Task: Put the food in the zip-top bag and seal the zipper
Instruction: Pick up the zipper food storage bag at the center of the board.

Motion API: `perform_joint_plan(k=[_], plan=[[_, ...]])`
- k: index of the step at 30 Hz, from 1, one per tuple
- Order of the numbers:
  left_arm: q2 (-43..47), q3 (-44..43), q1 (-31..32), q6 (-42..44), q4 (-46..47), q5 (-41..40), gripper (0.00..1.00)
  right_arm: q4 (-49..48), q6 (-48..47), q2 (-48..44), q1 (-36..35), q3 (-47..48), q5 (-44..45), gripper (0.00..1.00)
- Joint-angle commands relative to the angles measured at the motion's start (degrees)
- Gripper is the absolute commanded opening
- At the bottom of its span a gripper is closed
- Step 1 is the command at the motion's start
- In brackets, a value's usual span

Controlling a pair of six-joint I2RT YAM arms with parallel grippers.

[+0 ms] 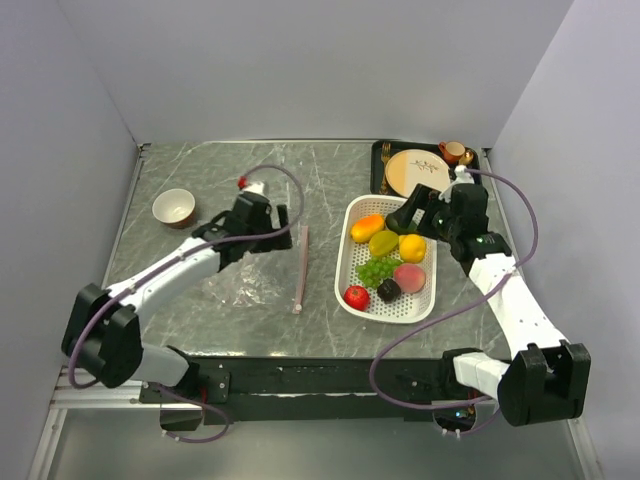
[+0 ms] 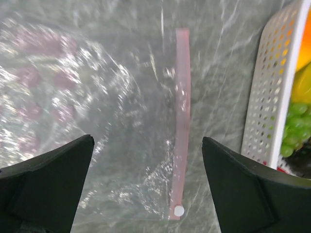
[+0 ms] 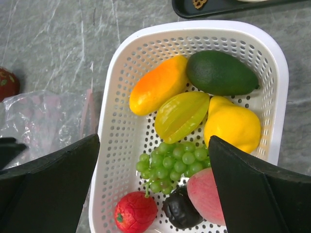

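1. The left fingers (image 2: 53,184) are spread wide with nothing between them, hovering right over the zip-top bag (image 2: 97,97).
2. That bag lies flat and crinkly on the table (image 1: 200,170), left of the white basket (image 3: 116,73).
3. The zipper (image 2: 182,121), a pale pink strip, runs along the bag edge nearest the basket, close to it but apart.
4. The right fingers (image 3: 257,189) are wide apart too, empty, poised above the basket.
5. All the food sits in the basket: mango (image 3: 158,85), avocado (image 3: 221,73), lemon (image 3: 232,124), grapes (image 3: 170,165), peach (image 3: 206,194), tomato (image 3: 135,212), small dark piece (image 3: 181,211), and a yellow-green star fruit (image 3: 181,115).
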State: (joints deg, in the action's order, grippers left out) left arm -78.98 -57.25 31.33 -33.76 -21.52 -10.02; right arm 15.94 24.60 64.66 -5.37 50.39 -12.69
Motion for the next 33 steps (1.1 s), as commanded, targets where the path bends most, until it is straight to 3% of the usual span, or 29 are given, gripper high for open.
perform_joint_plan(k=[1,12,22,30,33], plan=[[-3.9,-3.4,6.4,-2.7,-1.9,-3.6,0.99,3.0,-1.5,1.5,-0.1,4.5,-0.1,1.00],[-19.3,-15.5,15.7,-2.7,-11.1,-13.1,0.99,5.1,-1.0,1.8,-0.1,5.3,0.2,1.00],[-23.8,-18.5,16.3,-4.9,-14.1,-14.6,0.73,5.7,-0.4,2.0,-0.2,5.4,0.3,0.98],[-27.5,-19.0,16.6,-7.3,-14.2,-15.0,0.63,6.1,-0.1,1.9,-0.1,4.9,0.5,0.98],[-27.9,-19.1,16.7,-8.1,-14.0,-15.2,0.52,6.3,0.1,1.7,-0.2,4.6,0.7,0.98]])
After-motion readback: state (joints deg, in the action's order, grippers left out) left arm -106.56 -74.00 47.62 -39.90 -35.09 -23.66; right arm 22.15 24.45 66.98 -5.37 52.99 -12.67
